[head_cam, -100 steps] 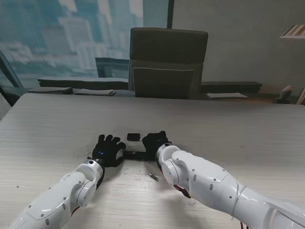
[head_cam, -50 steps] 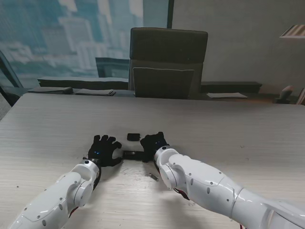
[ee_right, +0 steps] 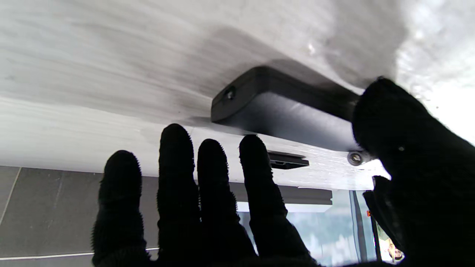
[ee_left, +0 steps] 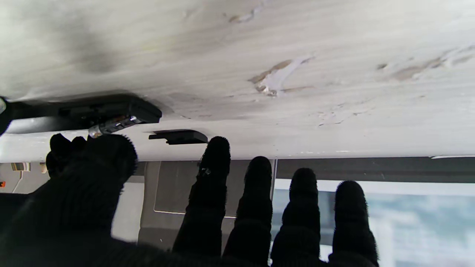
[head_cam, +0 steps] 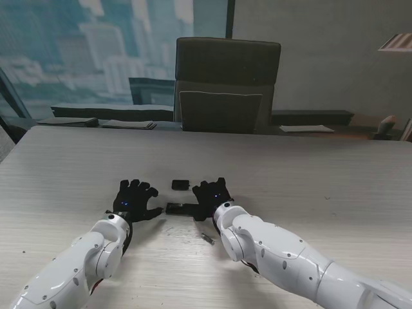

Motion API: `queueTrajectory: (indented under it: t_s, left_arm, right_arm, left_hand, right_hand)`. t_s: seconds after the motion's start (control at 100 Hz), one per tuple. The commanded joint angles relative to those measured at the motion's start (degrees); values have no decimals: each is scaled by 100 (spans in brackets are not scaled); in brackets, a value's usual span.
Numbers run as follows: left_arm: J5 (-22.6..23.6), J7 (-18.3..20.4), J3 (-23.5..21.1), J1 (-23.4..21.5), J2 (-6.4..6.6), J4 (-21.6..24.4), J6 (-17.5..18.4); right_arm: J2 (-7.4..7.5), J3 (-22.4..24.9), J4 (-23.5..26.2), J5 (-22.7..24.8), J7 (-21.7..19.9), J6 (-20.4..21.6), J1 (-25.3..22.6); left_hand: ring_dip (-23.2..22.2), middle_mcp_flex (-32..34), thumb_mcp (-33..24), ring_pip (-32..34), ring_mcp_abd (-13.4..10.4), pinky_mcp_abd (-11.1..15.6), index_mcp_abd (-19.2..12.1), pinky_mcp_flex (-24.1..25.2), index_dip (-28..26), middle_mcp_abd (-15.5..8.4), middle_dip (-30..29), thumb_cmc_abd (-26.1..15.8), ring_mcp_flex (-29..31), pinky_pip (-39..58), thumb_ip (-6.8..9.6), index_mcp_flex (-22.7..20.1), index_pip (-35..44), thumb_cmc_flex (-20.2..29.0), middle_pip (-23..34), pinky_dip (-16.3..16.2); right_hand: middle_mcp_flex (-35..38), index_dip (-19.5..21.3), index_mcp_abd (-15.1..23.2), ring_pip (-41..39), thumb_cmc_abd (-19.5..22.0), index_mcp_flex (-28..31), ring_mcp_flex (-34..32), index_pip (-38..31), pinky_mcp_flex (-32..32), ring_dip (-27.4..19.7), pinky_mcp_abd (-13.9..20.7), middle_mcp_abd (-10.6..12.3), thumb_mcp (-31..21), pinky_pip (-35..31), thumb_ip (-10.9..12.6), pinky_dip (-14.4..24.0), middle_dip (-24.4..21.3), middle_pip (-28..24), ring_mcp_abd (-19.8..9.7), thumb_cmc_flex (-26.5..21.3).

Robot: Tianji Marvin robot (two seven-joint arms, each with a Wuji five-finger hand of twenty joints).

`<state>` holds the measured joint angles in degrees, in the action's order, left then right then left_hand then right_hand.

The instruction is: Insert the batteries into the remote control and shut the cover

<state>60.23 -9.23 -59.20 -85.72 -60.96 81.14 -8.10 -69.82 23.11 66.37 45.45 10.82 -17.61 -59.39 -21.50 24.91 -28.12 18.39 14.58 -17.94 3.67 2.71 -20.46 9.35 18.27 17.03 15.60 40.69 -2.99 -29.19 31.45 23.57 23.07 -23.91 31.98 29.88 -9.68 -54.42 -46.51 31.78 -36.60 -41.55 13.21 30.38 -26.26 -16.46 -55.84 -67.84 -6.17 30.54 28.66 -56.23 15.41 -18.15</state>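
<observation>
Hands first: there are two, both in black gloves. There is one remote, one small black cover, and one loose battery that I can see on the table (head_cam: 322, 174).

The left hand (head_cam: 134, 202) lies flat, palm down. Its fingers (ee_left: 207, 193) are spread apart and it holds nothing. The remote (head_cam: 181, 208) is just beside its thumb, on the thumb side. In the left wrist view the near end of the remote (ee_left: 111, 111) shows an open slot with something shiny in it, maybe a battery, but I cannot tell for sure.

The remote lies between the two hands, long way across. The cover (head_cam: 180, 184) lies a bit farther from me than the remote, apart from it and not touching either hand.

The right hand (head_cam: 212, 193) is palm down too. Its four fingers (ee_right: 178, 178) are out straight and spread apart. Its thumb (ee_right: 404, 129) rests on the remote (ee_right: 282, 111), near one end. The fingers do not wrap round the remote, so the hand is touching it, not holding it.

The battery (head_cam: 206, 239) lies nearer to me than the right hand, just beside the right wrist.
</observation>
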Motion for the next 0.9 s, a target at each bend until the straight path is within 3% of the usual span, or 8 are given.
queueTrajectory:
  t_s: [0.0,0.12,0.33,0.65,0.68,0.89]
  left_arm:
    - [-20,148,-9,-35,-17,137,-102]
    - [-103,237,-26,-58,-42,279,-286]
    - [-449,775,21,-14,-59,558,-623]
    - [-713,1352,523,386,-56,597,-1397]
    - [-759,1376,571,428,-62,591,-1478]
    - [-1227,1467,919,753,-134,532,-1980]
  right_arm:
    - [29,-27,-59,-6,-86,11,-79]
    - [-4,-57,-129,-46,-42,-6,-91]
    - [-71,-133,-247,-126,30,51,-74]
    - [-135,-155,-219,-226,26,-82,-110]
    - [-139,-159,-209,-234,15,-104,-113]
    - [-159,-187,-168,-288,-53,-209,-133]
  left_hand:
    - [-128,219,241,137,184,-122,140,-40,9,142,130,-240,158,228,162,-212,41,-78,161,-200]
    - [-325,788,603,522,367,-162,225,-256,-44,155,281,-388,617,667,186,-517,151,-36,397,-354]
    - [-657,1756,1576,1271,740,-302,345,-653,-152,223,528,-920,1330,1632,276,-1192,443,115,832,-584]
    - [-734,2166,1850,1551,959,-433,518,-810,-132,376,573,-1179,1612,1868,406,-1660,507,36,969,-699]
    - [-733,2215,1918,1597,986,-451,538,-819,-119,392,567,-1191,1639,1915,507,-1722,509,54,973,-731]
    - [-789,2645,1941,1845,1139,-567,631,-976,-176,505,615,-1190,1942,2105,684,-2128,748,66,1171,-840]
  right_hand:
    - [63,-100,93,-117,-63,220,-115,-63,21,34,-43,53,-78,28,45,-33,-70,-97,-89,-220]
    - [288,-86,175,-283,-57,505,-259,-197,91,99,-54,68,-243,-49,94,-20,-34,-215,-80,-357]
    - [942,-90,313,-350,24,1200,-488,-383,120,98,-145,143,-340,-51,92,-61,-36,-273,32,-583]
    - [1433,2,303,-703,42,1698,-726,-581,247,201,-152,72,-290,-269,87,-31,99,-460,130,-620]
    - [1437,22,290,-738,48,1696,-725,-603,253,214,-150,53,-271,-304,86,-22,115,-474,145,-607]
    - [1476,82,258,-818,122,1718,-736,-658,260,237,-149,22,-134,-394,69,0,163,-503,186,-451]
